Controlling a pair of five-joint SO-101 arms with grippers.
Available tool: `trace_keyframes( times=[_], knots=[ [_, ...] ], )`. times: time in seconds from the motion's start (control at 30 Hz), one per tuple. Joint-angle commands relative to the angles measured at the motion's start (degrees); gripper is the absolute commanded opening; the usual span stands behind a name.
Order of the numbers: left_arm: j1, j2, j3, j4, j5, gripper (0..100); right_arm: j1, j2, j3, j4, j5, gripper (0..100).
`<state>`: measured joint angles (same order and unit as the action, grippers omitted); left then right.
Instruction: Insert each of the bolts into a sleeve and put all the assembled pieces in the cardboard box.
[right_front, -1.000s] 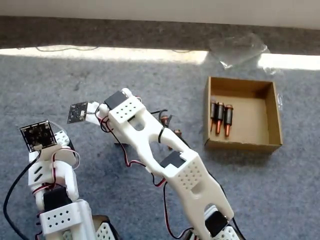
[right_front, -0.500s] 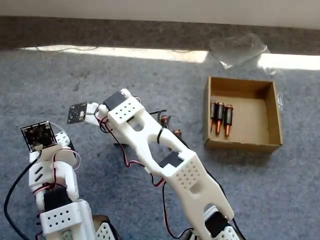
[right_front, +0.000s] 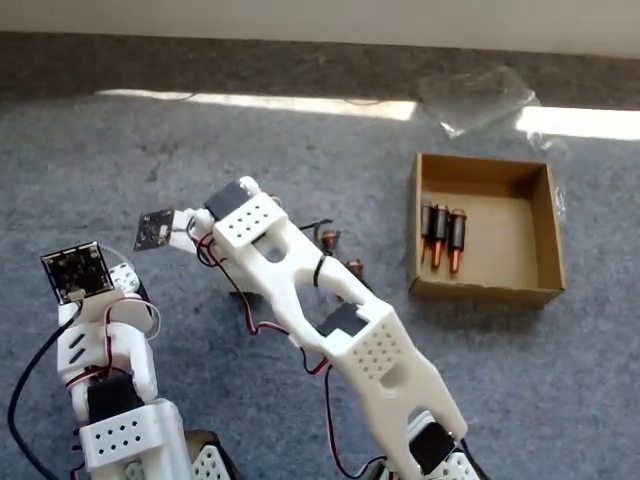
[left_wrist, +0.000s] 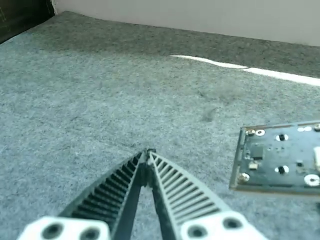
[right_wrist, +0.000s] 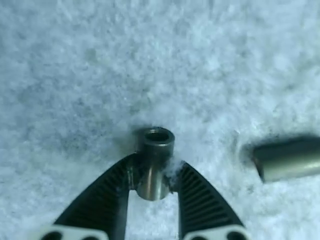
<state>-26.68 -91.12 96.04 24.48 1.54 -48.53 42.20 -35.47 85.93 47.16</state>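
Grey carpety bench (right_front: 120, 160) all over, sunlit strip along the far edge. Main event: sleeve (right_wrist: 156, 162), pinched on both flanks by the right pincer (right_wrist: 154, 171), down on the carpet near the middle of the bench. Seems to stand on end, long axis roughly upright, open bore facing up toward the wrist camera rather than lying flat. Just beside it, second sleeve (right_wrist: 287, 159) flat on its side, long axis level with the carpet.

Going outward in the high view: what look like two bolts (right_front: 328, 238) loose on the carpet right by the right arm, then the cardboard box (right_front: 485, 290) well off to the side, three assembled pieces (right_front: 440, 232) lined up parallel inside along one wall. Left pincer (left_wrist: 147, 157) pressed together on nothing, parked over bare carpet, apart from all of it. Crumpled plastic bag (right_front: 475, 97) behind the box.

Looks like the grab-a-sleeve step, box already partly stocked. Next move probably calls for a firm lift without tipping that bore, plus a bolt fetched and lined up along the same axis. Otherwise no clean insertion.
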Motion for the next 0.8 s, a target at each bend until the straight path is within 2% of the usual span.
trace_keyframes(
  times=[0.0, 0.23, 0.47, 0.77],
  knots=[
    [0.8, -0.5, 0.0, -0.4, -0.3, 2, 1.1, -9.7, -0.9, 0.7, -5.3, 0.5],
    [0.9, -0.5, 0.1, -0.4, -0.3, 2, 6.3, -19.0, -0.8, 0.9, -12.0, 0.5],
    [4.4, -0.5, 0.6, -0.4, -0.4, 2, 12.3, -29.9, -0.7, 11.6, -16.5, 0.5],
    [4.8, -0.5, 0.6, -0.1, -0.3, 2, 20.0, -42.9, 0.4, 14.4, -23.4, 0.5]
  ],
)
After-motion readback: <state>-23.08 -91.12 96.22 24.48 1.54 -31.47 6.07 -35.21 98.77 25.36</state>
